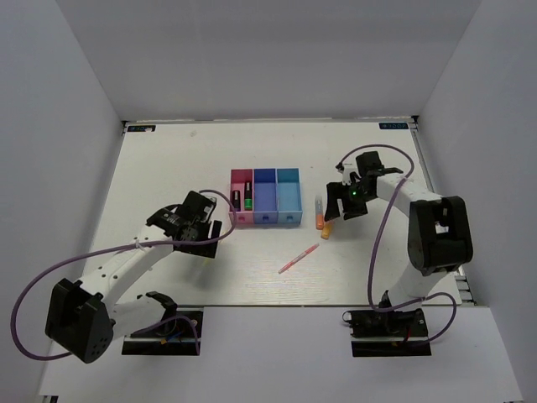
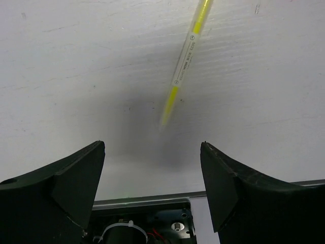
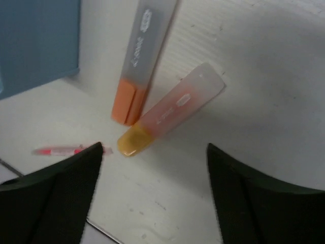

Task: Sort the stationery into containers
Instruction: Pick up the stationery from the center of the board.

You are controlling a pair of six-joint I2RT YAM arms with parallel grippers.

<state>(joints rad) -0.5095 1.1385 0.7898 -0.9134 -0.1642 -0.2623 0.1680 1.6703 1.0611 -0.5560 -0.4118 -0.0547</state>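
Observation:
Three joined bins stand mid-table: pink (image 1: 242, 217), blue-violet (image 1: 265, 191), cyan (image 1: 289, 191). Two dark markers (image 1: 243, 200), one green-banded, lie in the pink bin. Two orange-and-white highlighters (image 1: 319, 212) (image 1: 327, 228) lie right of the cyan bin. In the right wrist view they show (image 3: 139, 66) (image 3: 170, 109) just ahead of my open, empty right gripper (image 3: 154, 146) (image 1: 342, 201). A thin pink pen (image 1: 299, 259) (image 3: 66, 150) lies nearer the front. My left gripper (image 1: 208, 233) (image 2: 152, 145) is open and empty; a thin pale-yellow stick (image 2: 185, 61) lies ahead of it, partly hidden in the top view.
White walls close the table at the back and both sides. The cyan bin's corner (image 3: 35, 40) is at the upper left of the right wrist view. The table's front edge (image 2: 203, 195) runs just behind the left fingers.

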